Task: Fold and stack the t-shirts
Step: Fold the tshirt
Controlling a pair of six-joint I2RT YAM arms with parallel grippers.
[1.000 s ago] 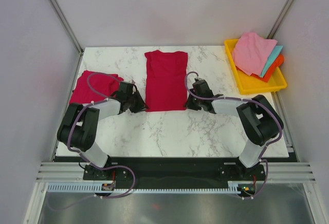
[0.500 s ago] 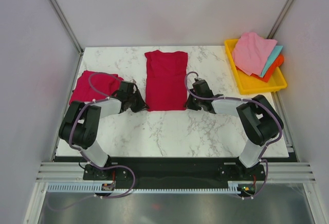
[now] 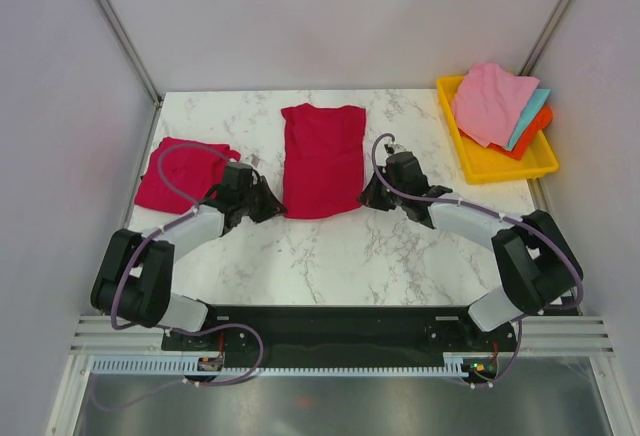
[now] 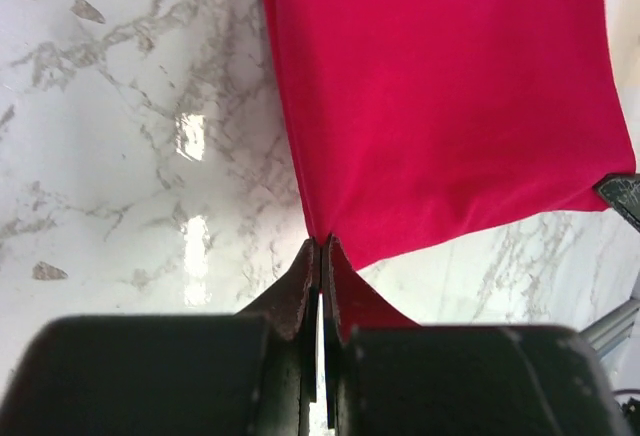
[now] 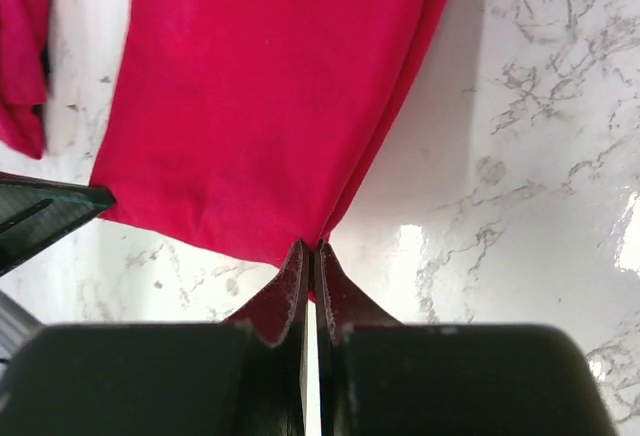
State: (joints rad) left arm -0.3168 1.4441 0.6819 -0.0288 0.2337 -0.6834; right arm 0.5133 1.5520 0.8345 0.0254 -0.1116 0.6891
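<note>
A crimson t-shirt (image 3: 322,159), folded into a long strip, lies lengthwise on the middle of the marble table (image 3: 330,256). My left gripper (image 3: 276,206) is shut on its near left corner (image 4: 320,231). At the near right corner (image 5: 315,238) my right gripper (image 3: 366,196) is shut on the cloth. The near hem sags slightly between the two grips. A second crimson t-shirt (image 3: 185,173) lies folded at the table's left edge.
A yellow tray (image 3: 497,161) at the back right holds pink, teal and orange cloths. Metal frame posts stand at the table's back corners. The left arm's cable loops over the folded shirt at the left.
Both grippers have closed on the shirt's near corners and lifted them a little. Both arms have risen and the near hem has drawn up off the table.
</note>
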